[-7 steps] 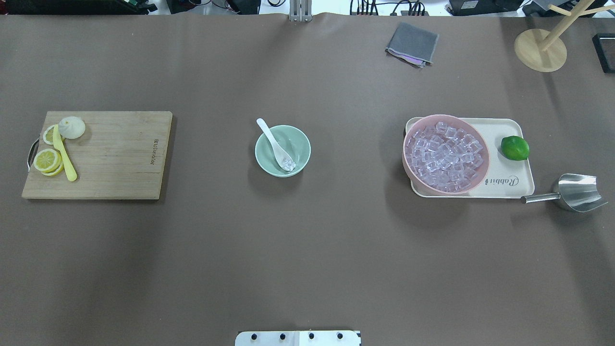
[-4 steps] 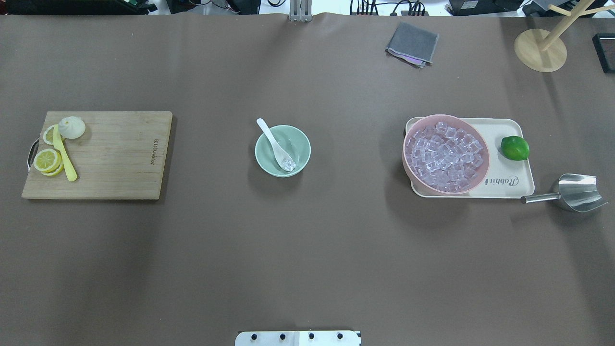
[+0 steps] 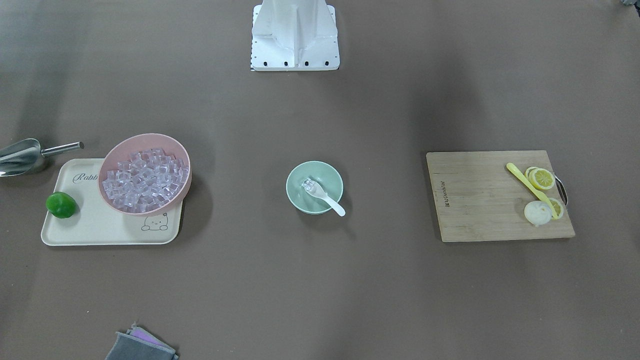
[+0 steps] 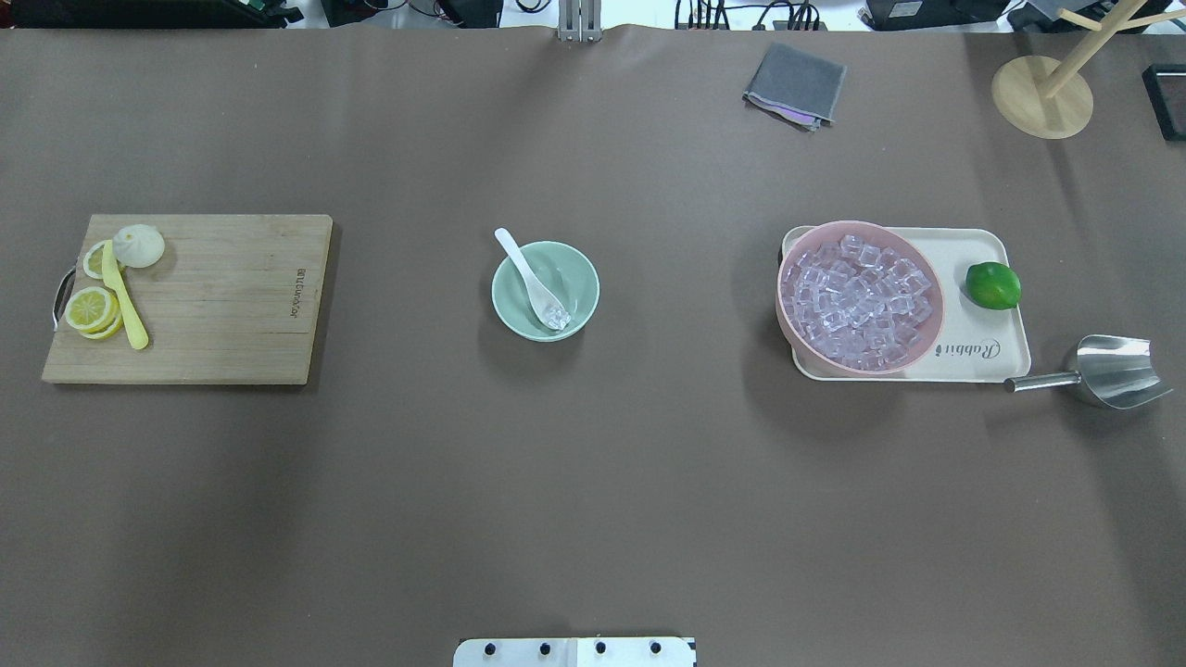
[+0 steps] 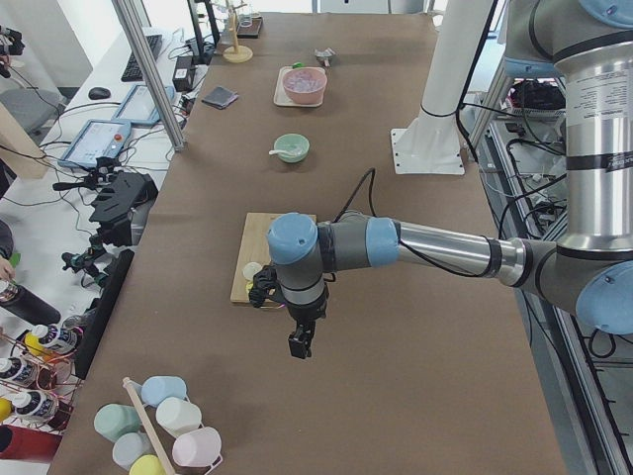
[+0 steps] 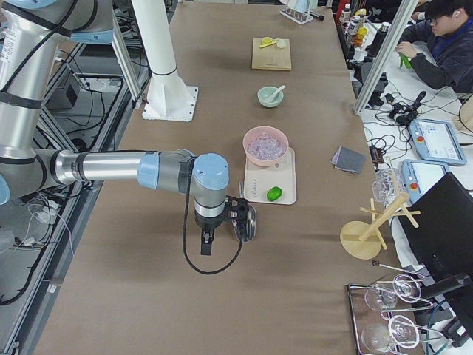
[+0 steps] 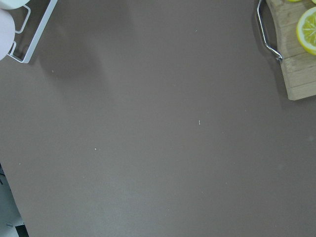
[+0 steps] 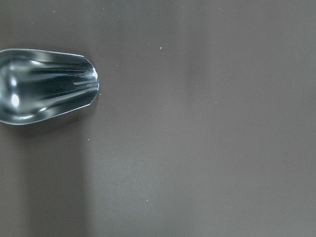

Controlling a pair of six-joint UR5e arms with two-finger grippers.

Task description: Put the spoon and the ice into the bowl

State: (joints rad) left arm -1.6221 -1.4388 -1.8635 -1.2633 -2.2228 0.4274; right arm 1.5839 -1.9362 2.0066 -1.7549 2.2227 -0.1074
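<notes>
The mint-green bowl (image 4: 576, 276) stands at the table's middle and also shows in the front-facing view (image 3: 299, 196). The white spoon (image 4: 522, 267) lies in it, handle over the far-left rim, scoop down inside. A clear ice cube (image 4: 556, 317) sits in the scoop (image 3: 307, 184). Both arms are away from the bowl. My left gripper (image 5: 300, 346) hangs past the cutting board's end. My right gripper (image 6: 205, 244) hangs by the metal scoop. Both show only in the side views, so I cannot tell whether they are open or shut.
A pink bowl (image 4: 860, 296) full of ice cubes stands on a cream tray (image 4: 982, 357) with a lime (image 4: 993, 285). A metal scoop (image 4: 1112, 371) lies right of it. A cutting board (image 4: 232, 296) with lemon slices and a yellow utensil is at left. A grey cloth (image 4: 795, 83) and a wooden stand (image 4: 1042, 97) are at the back.
</notes>
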